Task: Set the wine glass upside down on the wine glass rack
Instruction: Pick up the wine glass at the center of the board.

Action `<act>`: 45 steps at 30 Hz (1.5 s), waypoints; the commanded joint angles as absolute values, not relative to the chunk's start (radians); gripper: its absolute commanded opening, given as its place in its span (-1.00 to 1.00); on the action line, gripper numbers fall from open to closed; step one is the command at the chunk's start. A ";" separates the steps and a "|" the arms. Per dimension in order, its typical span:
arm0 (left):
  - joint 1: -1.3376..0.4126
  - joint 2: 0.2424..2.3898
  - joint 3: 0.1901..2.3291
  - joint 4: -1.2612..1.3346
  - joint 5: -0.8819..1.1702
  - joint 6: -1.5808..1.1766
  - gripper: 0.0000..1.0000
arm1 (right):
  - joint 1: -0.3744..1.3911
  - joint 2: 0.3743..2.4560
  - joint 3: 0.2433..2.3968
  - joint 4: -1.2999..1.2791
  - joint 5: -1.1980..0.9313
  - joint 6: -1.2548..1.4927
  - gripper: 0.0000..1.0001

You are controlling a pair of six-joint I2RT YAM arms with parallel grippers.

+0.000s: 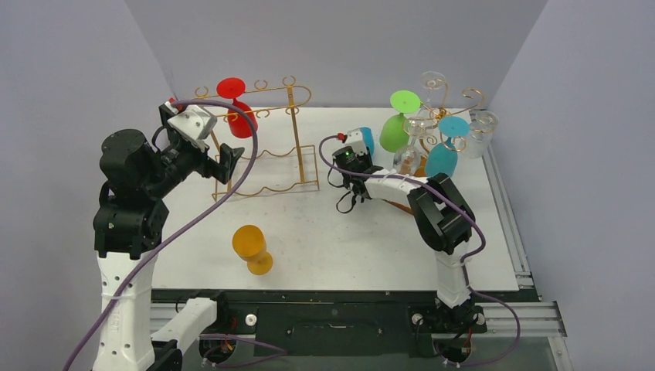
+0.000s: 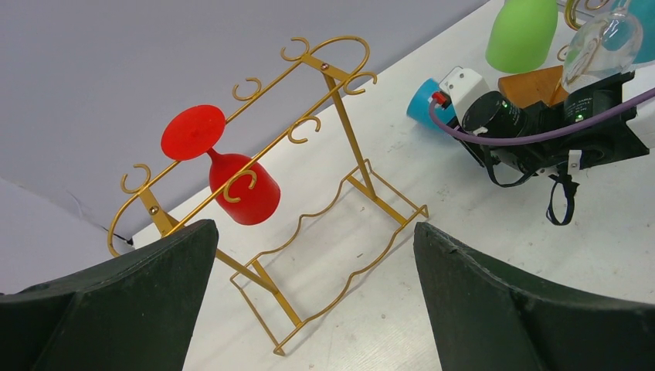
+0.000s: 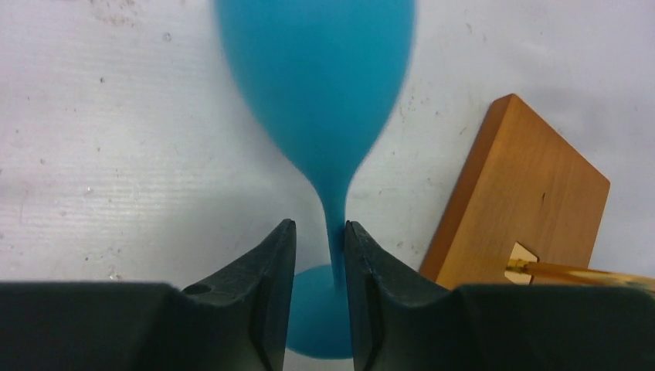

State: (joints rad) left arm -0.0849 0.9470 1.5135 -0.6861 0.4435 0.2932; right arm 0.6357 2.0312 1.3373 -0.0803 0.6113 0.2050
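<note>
A blue wine glass (image 1: 367,140) lies on the white table; in the right wrist view its bowl (image 3: 317,77) points away and its stem runs between my fingers. My right gripper (image 3: 319,226) is narrowed around that stem. The stem touches the right finger, and a gap shows at the left finger. The gold wire rack (image 1: 266,147) stands at the back left with a red glass (image 1: 238,108) hanging upside down on it. My left gripper (image 1: 222,161) is wide open and empty in front of the rack (image 2: 309,139).
An orange glass (image 1: 252,247) lies near the table's front. A second rack (image 1: 444,116) at the back right holds green, clear and blue glasses. Its wooden base (image 3: 517,201) lies just right of my right gripper.
</note>
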 commanded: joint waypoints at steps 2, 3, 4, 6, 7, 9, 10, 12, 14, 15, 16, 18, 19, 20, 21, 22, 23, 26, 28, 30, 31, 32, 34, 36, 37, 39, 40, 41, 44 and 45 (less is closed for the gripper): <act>-0.080 0.936 1.508 -0.640 0.460 0.287 0.93 | 0.681 1.973 1.227 -0.101 0.533 0.250 -0.50; -0.080 0.934 1.507 -0.638 0.460 0.287 0.92 | 0.696 1.958 1.209 -0.101 0.534 0.257 -0.49; -0.080 0.933 1.506 -0.636 0.460 0.286 0.93 | 0.710 1.942 1.190 -0.100 0.534 0.266 -0.49; -0.080 0.929 1.504 -0.634 0.464 0.285 0.92 | 0.738 1.901 1.144 -0.089 0.541 0.288 -0.49; -0.080 0.927 1.502 -0.633 0.467 0.285 0.92 | 0.750 1.882 1.120 -0.080 0.546 0.299 -0.50; -0.080 0.924 1.499 -0.632 0.471 0.285 0.93 | 0.775 1.847 1.078 -0.072 0.550 0.329 -0.50; -0.080 0.923 1.498 -0.632 0.473 0.285 0.92 | 0.787 1.828 1.059 -0.069 0.552 0.343 -0.50; -0.080 0.919 1.493 -0.631 0.475 0.284 0.93 | 0.809 1.792 1.022 -0.065 0.555 0.370 -0.50; -0.080 0.916 1.488 -0.629 0.478 0.283 0.92 | 0.834 1.757 0.984 -0.067 0.560 0.395 -0.50; -0.080 0.914 1.487 -0.629 0.481 0.284 0.92 | 0.848 1.741 0.968 -0.066 0.562 0.409 -0.50; -0.080 0.912 1.486 -0.629 0.483 0.284 0.92 | 0.861 1.722 0.951 -0.067 0.560 0.419 -0.50; -0.080 0.908 1.485 -0.629 0.485 0.284 0.92 | 0.890 1.686 0.913 -0.062 0.563 0.434 -0.51; -0.080 0.905 1.484 -0.629 0.487 0.284 0.92 | 0.904 1.660 0.890 -0.058 0.558 0.440 -0.51; -0.080 0.903 1.483 -0.630 0.488 0.284 0.93 | 0.912 1.641 0.871 -0.055 0.549 0.448 -0.52; -0.079 0.901 1.484 -0.631 0.492 0.285 0.92 | 0.919 1.619 0.849 -0.047 0.535 0.450 -0.54; -0.080 0.899 1.485 -0.634 0.496 0.285 0.92 | 0.926 1.595 0.824 -0.034 0.517 0.451 -0.55; -0.080 0.898 1.486 -0.637 0.499 0.285 0.92 | 0.929 1.573 0.803 -0.018 0.492 0.453 -0.57; -0.080 0.896 1.492 -0.646 0.514 0.285 0.92 | 0.929 1.531 0.774 -0.008 0.372 0.457 -0.65; -0.080 0.893 1.494 -0.653 0.529 0.286 0.92 | 0.927 1.535 0.796 -0.024 0.301 0.458 -0.77; -0.080 0.888 1.495 -0.666 0.548 0.299 0.92 | 0.926 1.537 0.813 -0.034 0.245 0.458 -0.82; -0.080 0.884 1.494 -0.673 0.554 0.307 0.93 | 0.927 1.538 0.818 -0.039 0.232 0.461 -0.85; -0.080 0.882 1.493 -0.681 0.559 0.317 0.92 | 0.925 1.539 0.822 -0.040 0.219 0.463 -0.87; -0.080 0.875 1.493 -0.703 0.568 0.340 0.92 | 0.922 1.548 0.834 -0.046 0.198 0.463 -0.91; -0.080 0.869 1.494 -0.723 0.583 0.354 0.92 | 0.916 1.557 0.846 -0.048 0.177 0.464 -0.96; -0.080 0.865 1.491 -0.733 0.595 0.366 0.92 | 0.911 1.562 0.851 -0.049 0.165 0.464 -1.00; -0.079 0.854 1.485 -0.745 0.621 0.385 0.92 | 0.904 1.557 0.854 -0.044 0.135 0.461 -1.00; -0.080 0.850 1.482 -0.748 0.632 0.394 0.92 | 0.902 1.544 0.854 -0.042 0.124 0.454 -1.00; -0.080 0.846 1.479 -0.750 0.643 0.401 0.92 | 0.902 1.528 0.854 -0.041 0.113 0.443 -1.00; -0.080 0.844 1.476 -0.773 0.683 0.418 0.93 | 0.897 1.446 0.864 -0.064 0.064 0.382 -1.00; -0.080 0.844 1.475 -0.786 0.700 0.438 0.93 | 0.893 1.411 0.872 -0.076 0.035 0.365 -1.00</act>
